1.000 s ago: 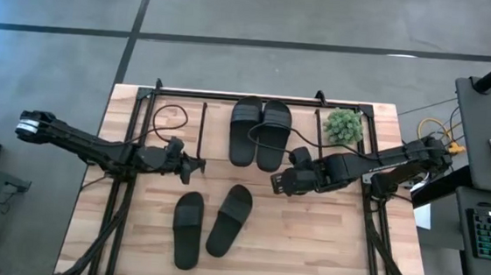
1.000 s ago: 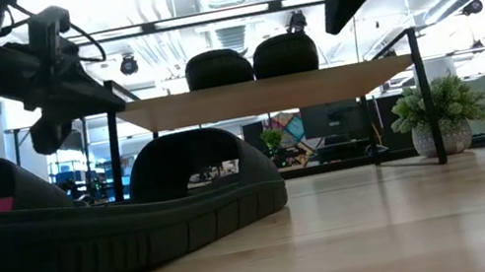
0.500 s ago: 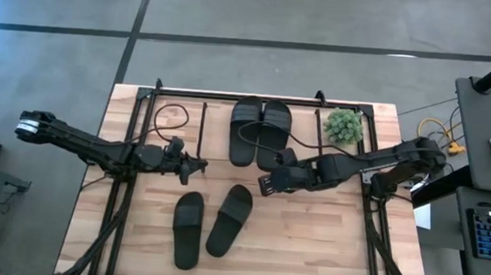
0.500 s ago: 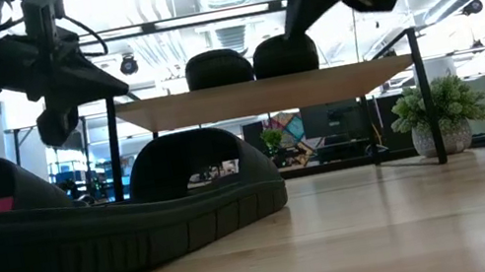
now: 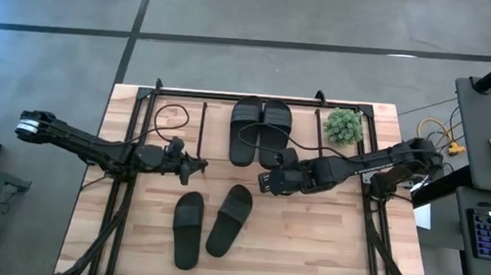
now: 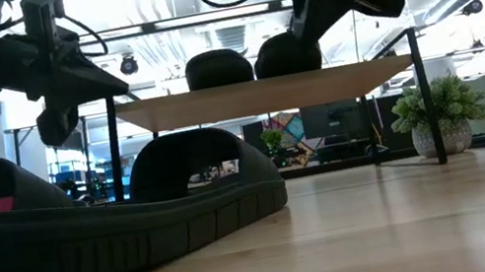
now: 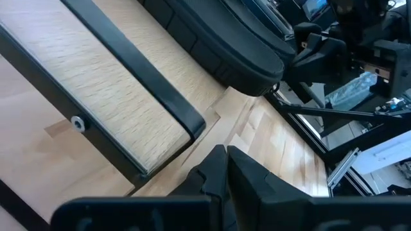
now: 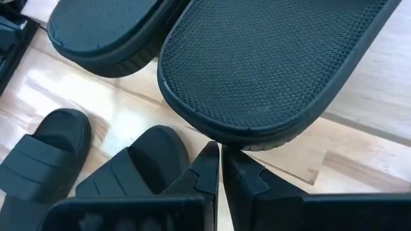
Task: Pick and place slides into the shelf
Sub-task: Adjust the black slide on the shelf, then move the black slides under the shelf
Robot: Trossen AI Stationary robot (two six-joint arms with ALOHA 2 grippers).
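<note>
Two black slides lie side by side on the shelf, upper centre of the high view; the right wrist view shows their rounded heels and a finely dimpled footbed overhanging the shelf's front edge. Two more ribbed-strap slides lie angled on the bare light-wood desk at lower centre, with open planks around them. The shelf's pale board sits on thin black wire legs. The right end effector, fingers narrowed almost together and holding nothing, hangs at the near shelf slide's heel. The left end effector, fingers pressed together and empty, hovers left of centre by the shelf's corner. A small potted plant stands at upper right.
</note>
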